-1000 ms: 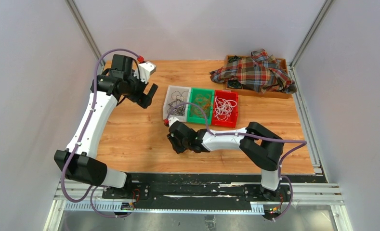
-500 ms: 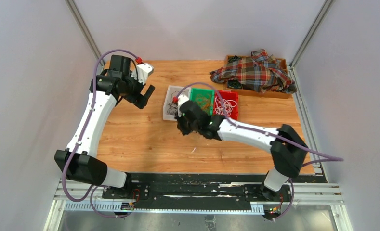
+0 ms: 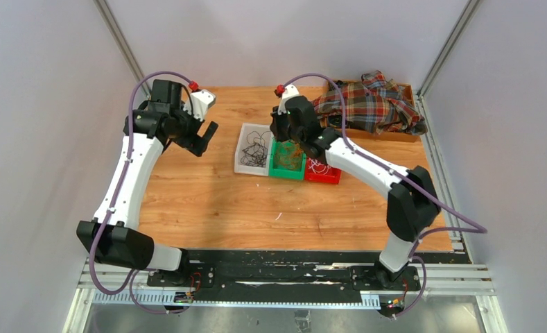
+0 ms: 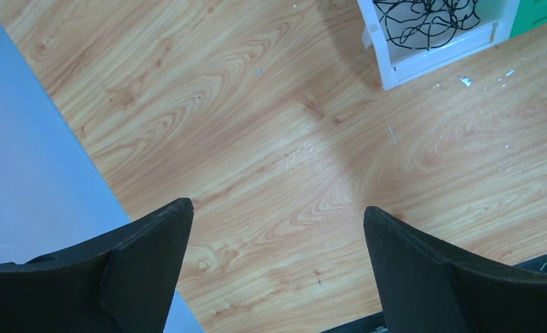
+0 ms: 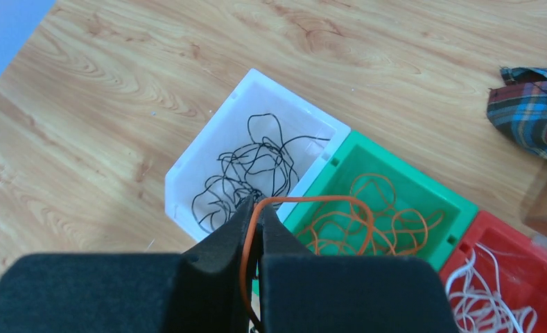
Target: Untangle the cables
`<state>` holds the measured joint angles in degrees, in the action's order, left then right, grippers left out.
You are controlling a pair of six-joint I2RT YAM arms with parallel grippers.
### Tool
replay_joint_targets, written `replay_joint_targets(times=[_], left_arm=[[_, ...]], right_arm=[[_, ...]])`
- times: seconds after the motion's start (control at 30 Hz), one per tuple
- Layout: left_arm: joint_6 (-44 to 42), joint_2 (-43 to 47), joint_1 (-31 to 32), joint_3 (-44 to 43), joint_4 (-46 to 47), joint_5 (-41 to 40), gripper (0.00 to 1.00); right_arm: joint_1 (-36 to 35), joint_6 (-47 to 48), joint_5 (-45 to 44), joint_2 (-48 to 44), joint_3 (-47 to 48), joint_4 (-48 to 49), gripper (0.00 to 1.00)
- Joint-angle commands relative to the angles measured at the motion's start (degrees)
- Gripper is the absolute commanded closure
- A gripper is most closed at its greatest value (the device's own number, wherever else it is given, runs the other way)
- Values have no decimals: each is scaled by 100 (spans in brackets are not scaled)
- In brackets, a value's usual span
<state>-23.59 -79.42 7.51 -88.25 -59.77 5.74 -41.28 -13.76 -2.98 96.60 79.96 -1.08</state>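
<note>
Three small bins stand side by side mid-table. The white bin (image 3: 243,142) holds black cables (image 5: 246,173). The green bin (image 3: 287,173) holds orange cables (image 5: 378,222). The red bin (image 3: 324,177) holds white cables (image 5: 478,298). My right gripper (image 3: 285,142) hangs above the seam between the white and green bins. In the right wrist view this gripper (image 5: 258,208) is shut on an orange cable (image 5: 305,200) that arches toward the green bin. My left gripper (image 3: 204,139) is open and empty over bare wood left of the white bin. In the left wrist view it (image 4: 277,211) has its fingers wide apart.
A plaid cloth (image 3: 371,104) lies heaped on a wooden tray (image 3: 410,90) at the back right, just behind the right arm. A small white scrap (image 3: 279,216) lies on the table in front of the bins. Grey walls enclose the table on the left, back and right.
My right arm has swung from the table's front middle up and back to above the bins. My left gripper has shifted slightly left.
</note>
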Motion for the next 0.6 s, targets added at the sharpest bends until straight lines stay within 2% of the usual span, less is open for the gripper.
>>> replay_joint_targets(times=[0.0,0.27,0.4,0.57], left_arm=[[-41,146,-108,66,-9,-21,2],[-48,159,-178,47,-9,15,2],[-62,147,-188,35,-6,-14,2],[-93,130,-204,45,-13,-29,2]], right_arm=[[220,116,25,675,530,257,99],[369,31,-316,1358,398,468,98],[417,-69,-447,1337,230,262,72],[419,-21,-872,913,-64,283,57]])
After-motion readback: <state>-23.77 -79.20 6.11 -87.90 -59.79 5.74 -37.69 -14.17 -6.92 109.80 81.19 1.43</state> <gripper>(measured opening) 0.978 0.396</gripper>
